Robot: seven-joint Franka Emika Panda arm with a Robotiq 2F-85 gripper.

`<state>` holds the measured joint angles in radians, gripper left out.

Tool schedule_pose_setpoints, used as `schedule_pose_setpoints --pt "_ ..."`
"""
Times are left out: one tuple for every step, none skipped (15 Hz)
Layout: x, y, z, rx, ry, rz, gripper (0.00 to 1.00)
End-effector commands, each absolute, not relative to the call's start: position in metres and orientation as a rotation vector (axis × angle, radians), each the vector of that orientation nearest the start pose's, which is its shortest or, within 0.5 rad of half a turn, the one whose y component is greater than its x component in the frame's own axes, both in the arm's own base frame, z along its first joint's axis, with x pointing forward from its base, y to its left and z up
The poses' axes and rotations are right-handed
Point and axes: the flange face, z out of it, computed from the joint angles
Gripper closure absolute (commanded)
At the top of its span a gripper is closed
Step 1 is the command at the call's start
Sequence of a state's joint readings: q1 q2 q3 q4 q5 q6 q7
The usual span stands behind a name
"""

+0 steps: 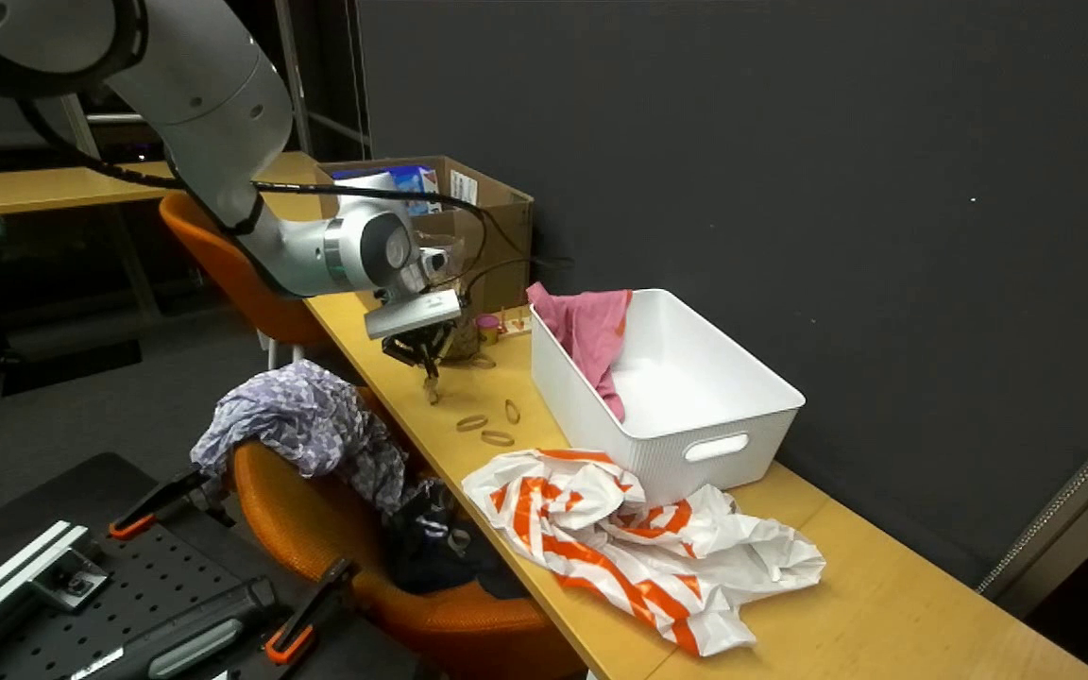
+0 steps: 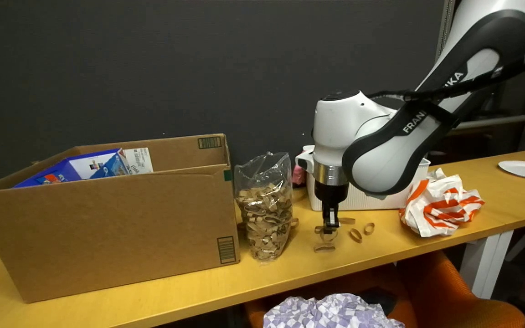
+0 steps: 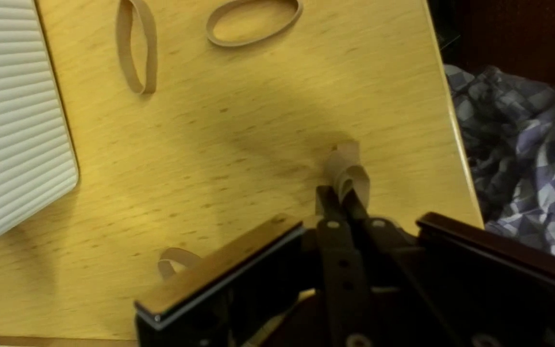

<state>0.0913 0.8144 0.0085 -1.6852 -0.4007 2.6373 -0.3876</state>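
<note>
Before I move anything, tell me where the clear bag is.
In an exterior view, the clear bag stands on the table just right of the cardboard box, left of the claw.

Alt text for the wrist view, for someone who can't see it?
The gripper pinches a curled tan band over a wooden tabletop. Two looped bands lie near the top, and another band, partly hidden, at lower left. Part of a white ribbed bin shows at left; checkered cloth beyond the tabletop's right edge.

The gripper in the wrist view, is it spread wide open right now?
No, the gripper is closed on a tan band that curls out from its tip.
</note>
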Motion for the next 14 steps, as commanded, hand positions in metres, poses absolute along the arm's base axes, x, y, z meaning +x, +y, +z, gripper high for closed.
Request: schedule_pose_setpoints --pt "0.673 0.076 0.159 -3.129 -1.341 -0.214 0.99" --pt "0.674 0.076 0.170 -3.140 -1.335 -0.233 0.99" --pt "0.676 0.076 0.187 -3.165 -1.304 -0.270 0.99" --pt "0.680 0.076 0.203 -3.190 -1.268 -0.310 0.99" --pt "0.685 0.078 0.222 -3.216 -1.222 -0.366 0.99" --pt "0.691 0.080 0.239 -3.235 -1.189 -0.422 0.99" --pt "0.697 0.086 0.258 -3.262 -1.149 -0.488 0.99" --pt "0.702 0.090 0.275 -3.279 -1.126 -0.544 0.99" --pt "0.707 0.097 0.291 -3.292 -1.100 -0.609 0.99" --pt "0.713 0.104 0.305 -3.298 -1.073 -0.668 0.99" --pt "0.718 0.112 0.316 -3.303 -1.059 -0.720 0.99" --pt "0.722 0.121 0.326 -3.302 -1.048 -0.772 0.99" --pt "0.724 0.129 0.335 -3.302 -1.045 -0.807 0.99" --pt "0.728 0.137 0.342 -3.298 -1.041 -0.845 0.99"
